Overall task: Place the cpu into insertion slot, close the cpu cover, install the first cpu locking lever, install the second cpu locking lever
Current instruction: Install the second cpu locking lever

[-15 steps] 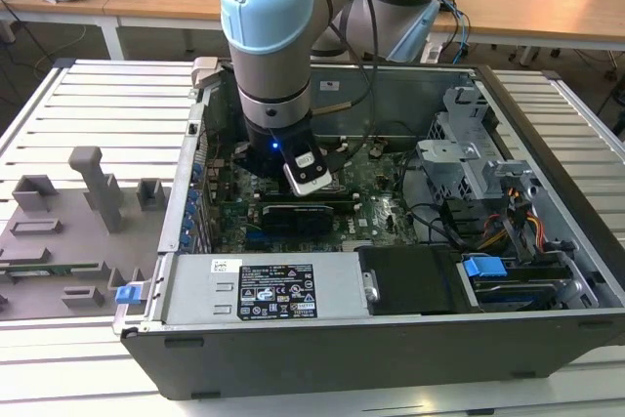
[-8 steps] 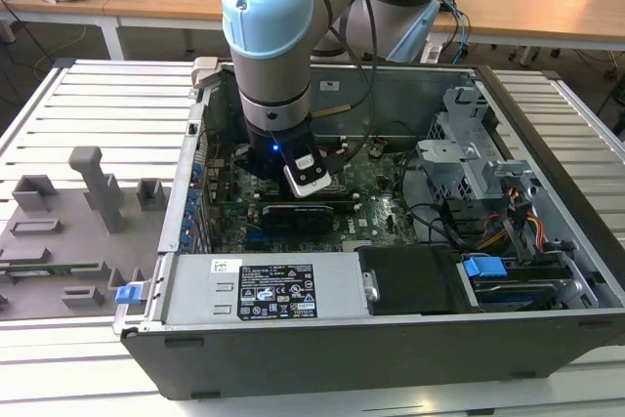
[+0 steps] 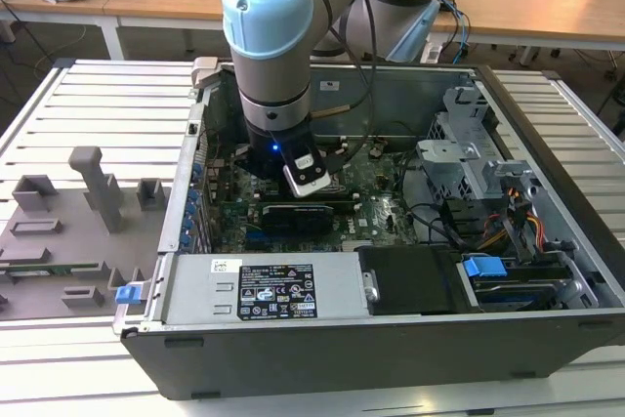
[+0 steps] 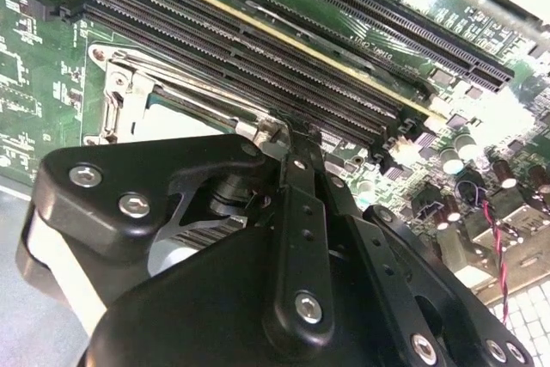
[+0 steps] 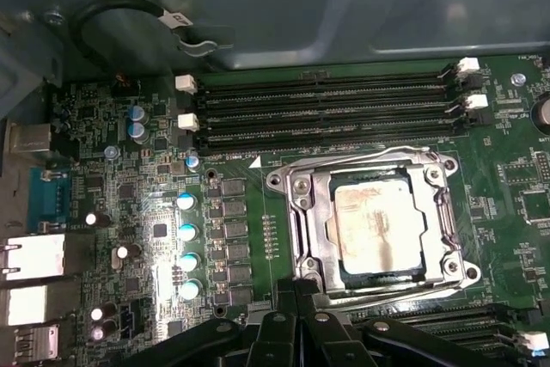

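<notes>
The arm reaches down into an open computer case lying on a slatted desk, its wrist low over the green motherboard. In the first wrist view the cpu sits in the insertion slot, silver face up with pale smears across it, and the grey metal cpu cover lies flat around it, framing the chip through its square window. Thin wire levers run along the edges of the cover; whether they are latched cannot be told. Just beyond the socket lie four long black memory slots with white clips at their ends. The gripper hangs just beside the near edge of the socket; in the second wrist view its black fingers come together to a narrow tip at the corner of the metal frame, so the jaws look pressed together, with nothing visibly pinched between them. On the exterior view's left, a grey fixture tray with upright blocks rests on the desk beside the case.
</notes>
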You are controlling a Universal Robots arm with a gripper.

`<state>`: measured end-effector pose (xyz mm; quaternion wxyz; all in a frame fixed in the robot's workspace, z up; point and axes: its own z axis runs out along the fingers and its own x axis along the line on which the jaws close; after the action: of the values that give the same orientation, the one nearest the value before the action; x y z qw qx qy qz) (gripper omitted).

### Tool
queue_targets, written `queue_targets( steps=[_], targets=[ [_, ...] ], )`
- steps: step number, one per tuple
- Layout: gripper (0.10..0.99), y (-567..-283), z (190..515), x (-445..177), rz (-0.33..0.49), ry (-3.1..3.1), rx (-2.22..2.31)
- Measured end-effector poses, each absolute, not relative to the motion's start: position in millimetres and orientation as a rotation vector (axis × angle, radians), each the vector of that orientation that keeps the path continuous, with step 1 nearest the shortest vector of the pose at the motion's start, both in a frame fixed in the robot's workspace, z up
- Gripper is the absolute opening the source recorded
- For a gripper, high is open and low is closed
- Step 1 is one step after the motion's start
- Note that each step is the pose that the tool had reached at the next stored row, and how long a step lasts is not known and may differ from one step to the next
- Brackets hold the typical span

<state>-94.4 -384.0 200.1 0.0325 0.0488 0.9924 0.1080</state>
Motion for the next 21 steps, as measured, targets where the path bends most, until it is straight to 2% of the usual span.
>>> queue_targets(
  steps=[5,9,21],
  targets=[
    [0.106,-384,216,-94,0.329,3.055,0.152],
    [0.106,-384,225,-93,0.272,3.058,0.161],
    [0.106,-384,225,-52,0.268,3.068,0.175]
  ],
)
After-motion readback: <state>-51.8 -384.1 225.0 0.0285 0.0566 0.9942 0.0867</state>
